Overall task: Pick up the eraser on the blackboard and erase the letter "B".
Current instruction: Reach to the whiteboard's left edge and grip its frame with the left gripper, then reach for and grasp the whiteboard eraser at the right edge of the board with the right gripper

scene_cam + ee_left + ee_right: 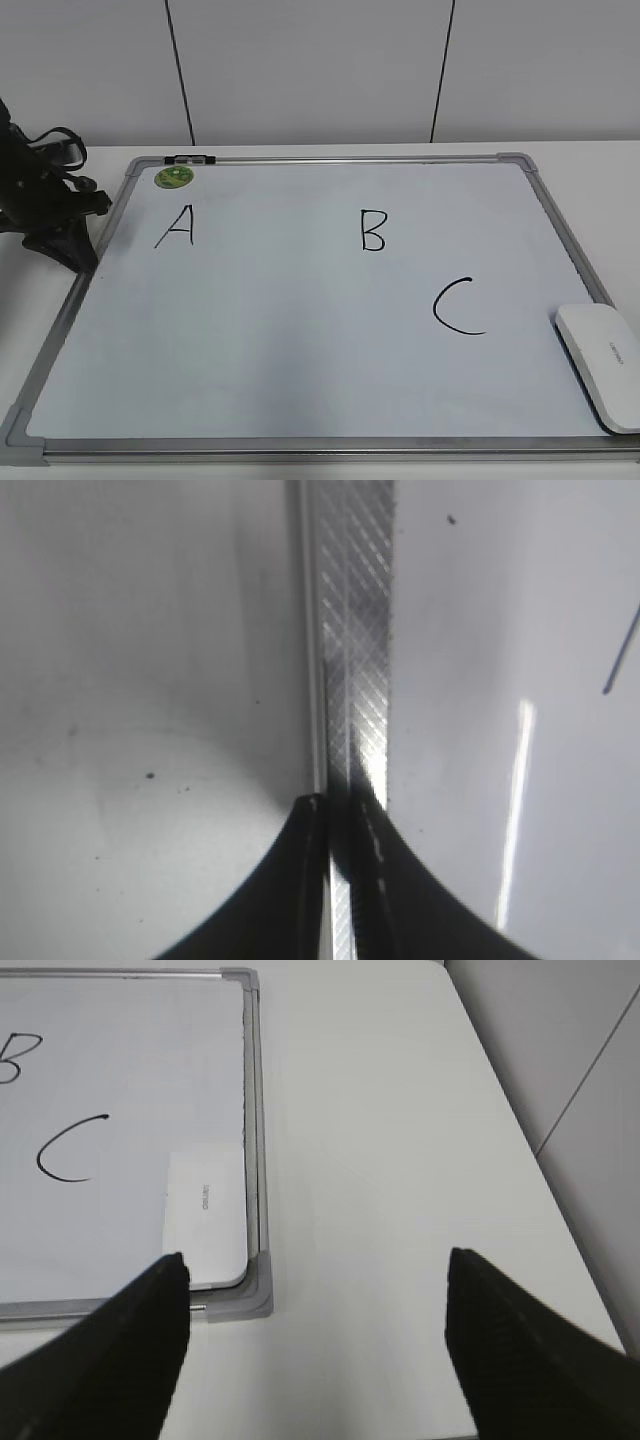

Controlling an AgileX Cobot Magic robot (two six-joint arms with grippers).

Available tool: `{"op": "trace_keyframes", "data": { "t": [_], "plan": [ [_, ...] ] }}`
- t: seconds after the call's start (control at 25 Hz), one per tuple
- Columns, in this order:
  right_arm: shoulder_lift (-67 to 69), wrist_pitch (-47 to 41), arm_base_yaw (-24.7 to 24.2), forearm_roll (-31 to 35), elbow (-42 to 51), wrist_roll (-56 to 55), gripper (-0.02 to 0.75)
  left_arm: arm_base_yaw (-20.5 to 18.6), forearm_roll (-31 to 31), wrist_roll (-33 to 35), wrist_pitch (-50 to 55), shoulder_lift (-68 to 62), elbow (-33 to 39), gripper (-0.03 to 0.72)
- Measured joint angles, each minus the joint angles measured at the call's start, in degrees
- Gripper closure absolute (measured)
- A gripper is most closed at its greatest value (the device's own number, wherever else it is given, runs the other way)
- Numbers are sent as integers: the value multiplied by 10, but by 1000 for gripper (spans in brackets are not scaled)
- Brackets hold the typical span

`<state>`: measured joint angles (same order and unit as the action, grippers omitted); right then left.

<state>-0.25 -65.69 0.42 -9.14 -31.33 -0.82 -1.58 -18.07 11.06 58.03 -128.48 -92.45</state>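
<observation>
exterior: board (300, 330) lies flat on the tabletop (600, 160). "a" (176, 226) sits near the board's top-left corner, "b" (373, 231) near its upper middle, "c" (458, 306) lower right of "b". eraser (603, 363) rests on the board's bottom-right corner, just inside the frame, untouched. green magnet (173, 177) sits at the board's top-left corner. left tool (62, 250) is parked at the board's left edge; right arm is not in this view.

left wrist: left tool (340, 820) looks pressed together or nearly so, tips right over the board's left frame strip (350, 630), holding nothing. a thin marker stroke (622, 652) shows on the board near the view's right edge. eraser and "b" are not seen here.

right wrist: right tool (315, 1290) is spread wide and empty, hovering off the board's bottom-right corner over bare tabletop. eraser (205, 1222) shows just inside that corner, "c" (68, 1150) beside it, "b" (8, 1060) cut off at the view's edge. only this view shows the right tool's state; only the exterior shows all three letters.

risks, as i judge them: the eraser is smooth and low, so a shallow pinch could slip or knock it off the corner. the path from the eraser to "b" passes close to "c", so a low carry could smear it. a wide wipe could drift toward "c".
</observation>
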Motion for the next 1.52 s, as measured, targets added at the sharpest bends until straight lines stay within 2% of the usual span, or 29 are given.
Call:
{"op": "trace_keyframes", "data": {
  "t": [0.2,0.4,0.68,0.92,1.24,1.52],
  "plan": [
    [102,27,0,4,-72,4,148,0,0,0,0,0,0,654],
    [203,72,0,19,-87,8,148,0,0,0,1,0,0,654],
    [374,61,0,143,-87,79,148,0,0,0,1,0,0,654],
    [519,75,0,153,-87,81,148,0,0,0,1,0,-1,654],
    [670,147,0,162,-93,83,84,0,0,0,1,0,-1,654],
    [766,223,0,164,-102,103,72,0,0,0,1,0,-1,654]
  ]
}}
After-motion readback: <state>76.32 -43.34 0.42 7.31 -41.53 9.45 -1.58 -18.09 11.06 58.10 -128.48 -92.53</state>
